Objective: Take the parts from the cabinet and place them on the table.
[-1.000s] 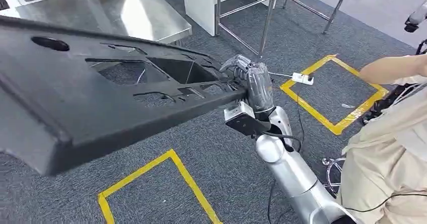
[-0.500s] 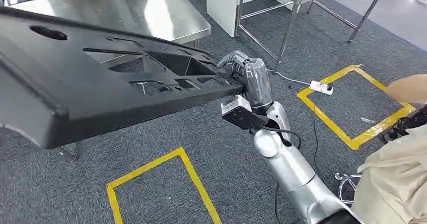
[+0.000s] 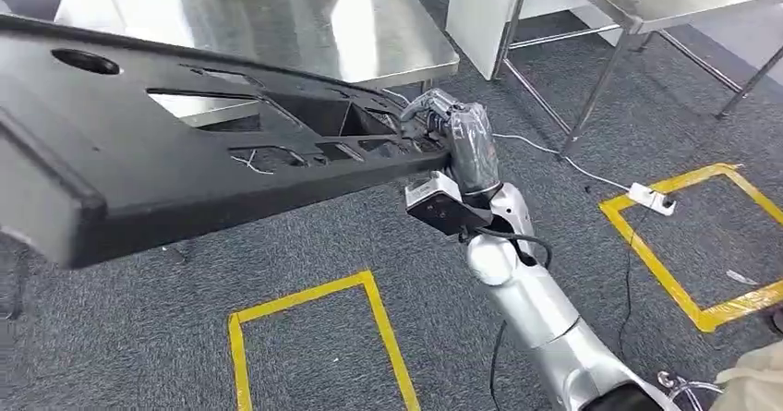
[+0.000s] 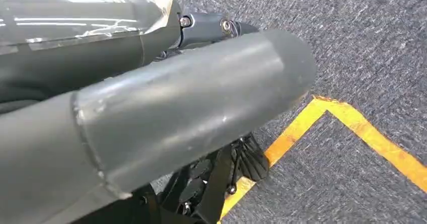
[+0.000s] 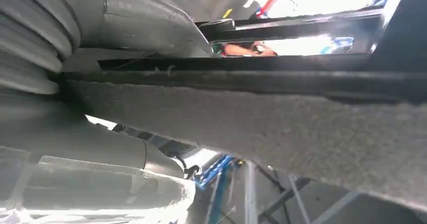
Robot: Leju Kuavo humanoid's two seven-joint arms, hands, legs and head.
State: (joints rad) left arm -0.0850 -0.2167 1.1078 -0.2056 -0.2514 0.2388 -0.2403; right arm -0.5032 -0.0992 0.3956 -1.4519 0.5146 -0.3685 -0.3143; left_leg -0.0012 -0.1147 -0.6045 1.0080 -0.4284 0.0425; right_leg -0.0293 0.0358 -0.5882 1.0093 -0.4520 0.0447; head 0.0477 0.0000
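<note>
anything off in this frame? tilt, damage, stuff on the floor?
The black panel hangs tilted, gripped at one end by the right hand. A white power strip and its cable lie loose on the carpet across the yellow tape. No damage shows.

The right arm (image 3: 540,309) is polished silver with rounded joints, a black cable looping beside it; its right hand (image 3: 466,148) wears a grey ribbed cover under clear wrap, above a boxy camera (image 3: 436,206)
</note>
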